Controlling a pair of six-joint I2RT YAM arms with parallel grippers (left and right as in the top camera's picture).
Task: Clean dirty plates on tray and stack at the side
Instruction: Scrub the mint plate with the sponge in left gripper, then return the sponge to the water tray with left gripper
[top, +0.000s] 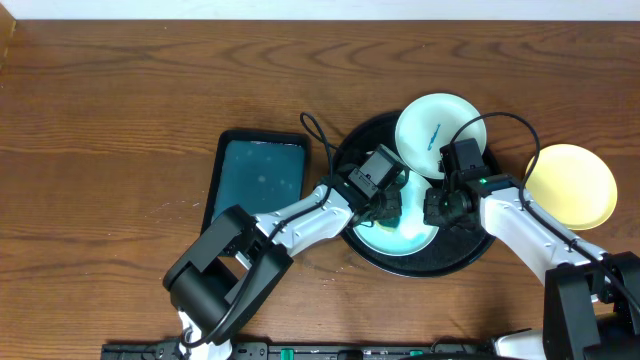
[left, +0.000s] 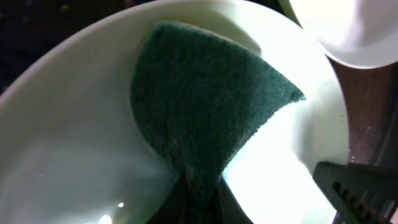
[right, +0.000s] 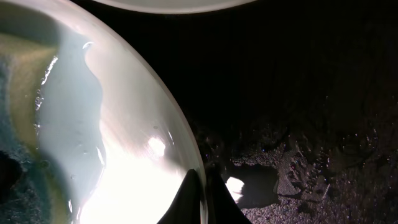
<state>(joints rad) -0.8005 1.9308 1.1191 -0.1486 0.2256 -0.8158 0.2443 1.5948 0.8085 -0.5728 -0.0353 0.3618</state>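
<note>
The round black tray (top: 455, 262) holds a pale mint plate (top: 408, 240) at its middle and a second pale plate with a blue smear (top: 432, 125) leaning on its far rim. A pale yellow plate (top: 572, 186) lies on the table to the right of the tray. My left gripper (top: 388, 208) is shut on a dark green sponge (left: 199, 106) and presses it onto the mint plate (left: 68, 143). My right gripper (top: 437, 208) is shut on that plate's right rim (right: 177, 124), fingertips (right: 202, 186) pinching the edge.
A dark teal rectangular tray (top: 258, 178) lies left of the black tray. The black tray's floor (right: 311, 106) is wet and gritty beside the plate. My right gripper's finger (left: 360, 186) shows in the left wrist view. The table's back edge runs along the top.
</note>
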